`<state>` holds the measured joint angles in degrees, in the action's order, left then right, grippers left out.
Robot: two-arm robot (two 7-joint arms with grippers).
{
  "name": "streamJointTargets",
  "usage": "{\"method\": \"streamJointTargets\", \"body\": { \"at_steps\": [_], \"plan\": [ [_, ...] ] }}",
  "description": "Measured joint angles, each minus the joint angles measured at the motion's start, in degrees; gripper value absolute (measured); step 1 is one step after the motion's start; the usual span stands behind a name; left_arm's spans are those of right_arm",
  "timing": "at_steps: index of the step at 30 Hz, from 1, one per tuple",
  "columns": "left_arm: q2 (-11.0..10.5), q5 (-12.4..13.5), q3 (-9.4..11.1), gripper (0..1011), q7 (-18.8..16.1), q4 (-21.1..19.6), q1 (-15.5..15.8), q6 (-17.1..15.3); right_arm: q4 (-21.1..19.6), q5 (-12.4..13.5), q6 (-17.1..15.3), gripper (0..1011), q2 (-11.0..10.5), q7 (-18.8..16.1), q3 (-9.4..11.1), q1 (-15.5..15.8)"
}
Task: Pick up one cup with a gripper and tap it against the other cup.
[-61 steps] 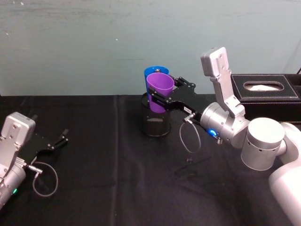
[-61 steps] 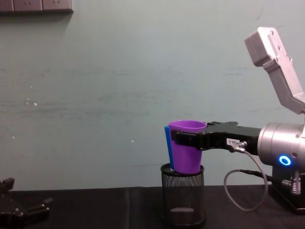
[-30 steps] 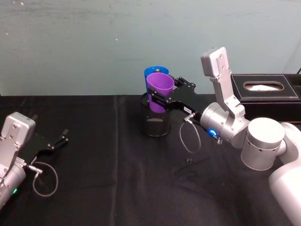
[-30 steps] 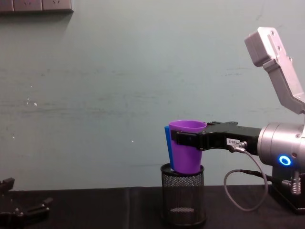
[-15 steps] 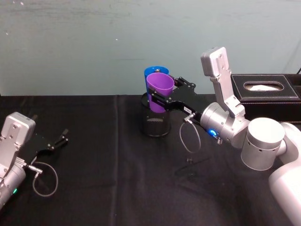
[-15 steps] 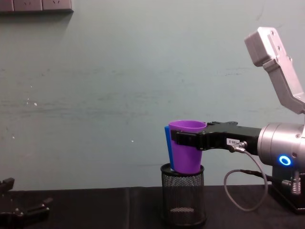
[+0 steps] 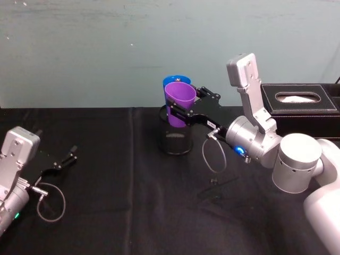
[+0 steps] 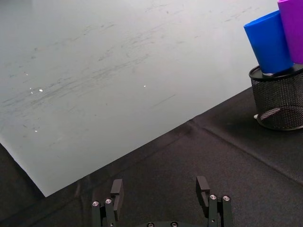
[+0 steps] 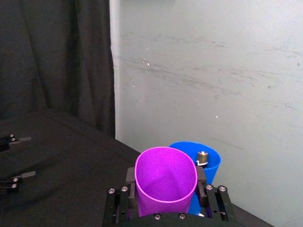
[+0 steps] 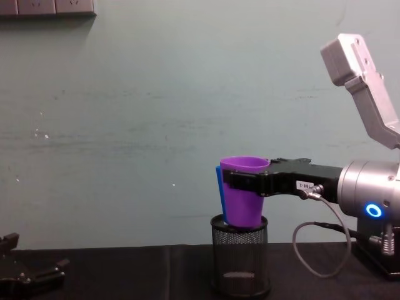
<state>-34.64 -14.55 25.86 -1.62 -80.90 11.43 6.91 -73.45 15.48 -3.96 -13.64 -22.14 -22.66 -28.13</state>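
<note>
Jaws of the right gripper (image 7: 183,110) are clenched on the smooth purple plastic tapered cup (image 7: 178,103), mid-frame in head view, held over the black mesh pen holder (image 7: 176,138). Bright blue plastic tapered cup (image 7: 171,81) stands on top of that holder, just behind the purple one; contact btwn them can't be told. Left gripper (image 7: 68,158) is held above the black surface (image 7: 127,202) at lower left, jaws apart w/ nothing btwn. Black tissue box (image 7: 300,106) at right edge.
</note>
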Motion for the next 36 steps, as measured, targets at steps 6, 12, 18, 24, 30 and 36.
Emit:
{"method": "streamJointTargets", "body": {
  "at_steps": [6, 12, 18, 24, 30, 36],
  "plan": [
    [0.0, 0.0, 0.0, 1000, 0.0, 0.0, 0.0, 0.0, -3.0, -0.2, -0.4, 724, -1.0, 0.4, -0.1, 2.2],
    [0.0, 0.0, 0.0, 1000, 0.0, 0.0, 0.0, 0.0, -8.5, -1.0, -1.0, 724, -2.7, 1.2, -0.3, 6.3],
    [0.0, 0.0, 0.0, 1000, 0.0, 0.0, 0.0, 0.0, -14.2, -1.8, 0.3, 726, -4.6, 2.2, -0.1, 12.2],
    [0.0, 0.0, 0.0, 1000, 0.0, 0.0, 0.0, 0.0, -17.4, -2.4, 2.4, 724, -5.6, 3.1, 0.6, 17.6],
    [0.0, 0.0, 0.0, 1000, 0.0, 0.0, 0.0, 0.0, -19.1, -4.8, 5.5, 724, -6.4, 4.7, 1.2, 22.8],
    [0.0, 0.0, 0.0, 1000, 0.0, 0.0, 0.0, 0.0, -17.5, -7.0, 10.2, 726, -5.9, 5.6, 1.6, 26.0]
  ]
}}
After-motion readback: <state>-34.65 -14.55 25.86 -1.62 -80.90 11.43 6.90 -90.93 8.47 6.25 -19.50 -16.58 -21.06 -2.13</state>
